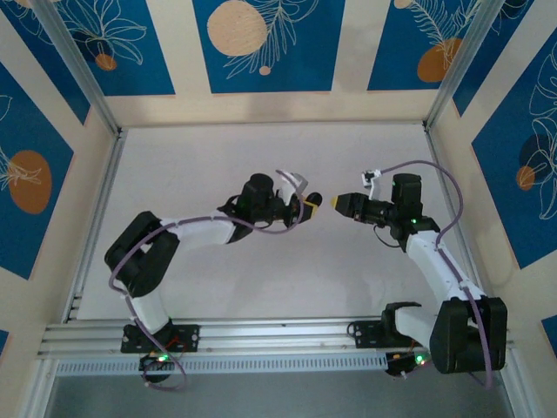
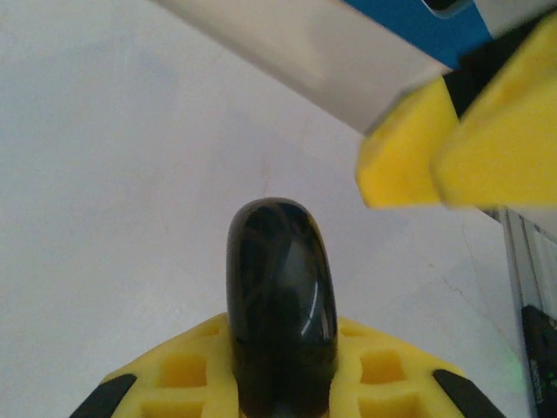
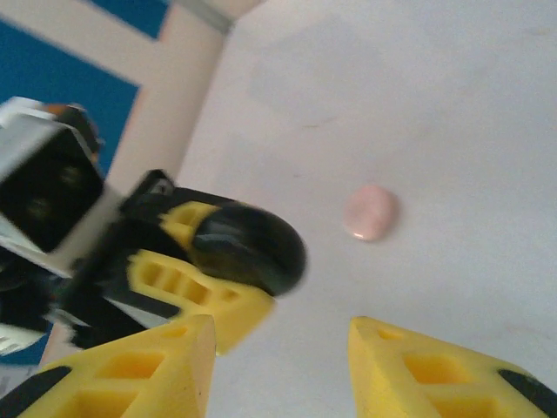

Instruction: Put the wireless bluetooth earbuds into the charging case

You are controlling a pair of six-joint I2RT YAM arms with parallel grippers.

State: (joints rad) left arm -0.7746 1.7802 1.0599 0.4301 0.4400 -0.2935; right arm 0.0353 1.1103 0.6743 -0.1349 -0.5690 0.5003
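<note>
The left tool (image 1: pixel 306 205) is clamping the black charging case (image 2: pixel 280 296), whose long axis is pointing roughly toward the right tool (image 3: pixel 280 335), which is waiting with fingers apart, just beside it.

Yellow w/ black trim: left claw (image 1: pixel 306 205), right claw (image 3: pixel 280 340). Glossy black case (image 2: pixel 280 296). Pale pink oval (image 3: pixel 371 212). Off-white surface (image 1: pixel 218 157). Blue/cream walls (image 1: pixel 261 61), white leaf outlines, orange discs.

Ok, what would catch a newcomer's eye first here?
The two arms meet nose to nose mid-table: the left hand grips a glossy black case, and the right hand faces it, open and empty. Next, in the right wrist view, a small pink blob lies on the white table.
</note>
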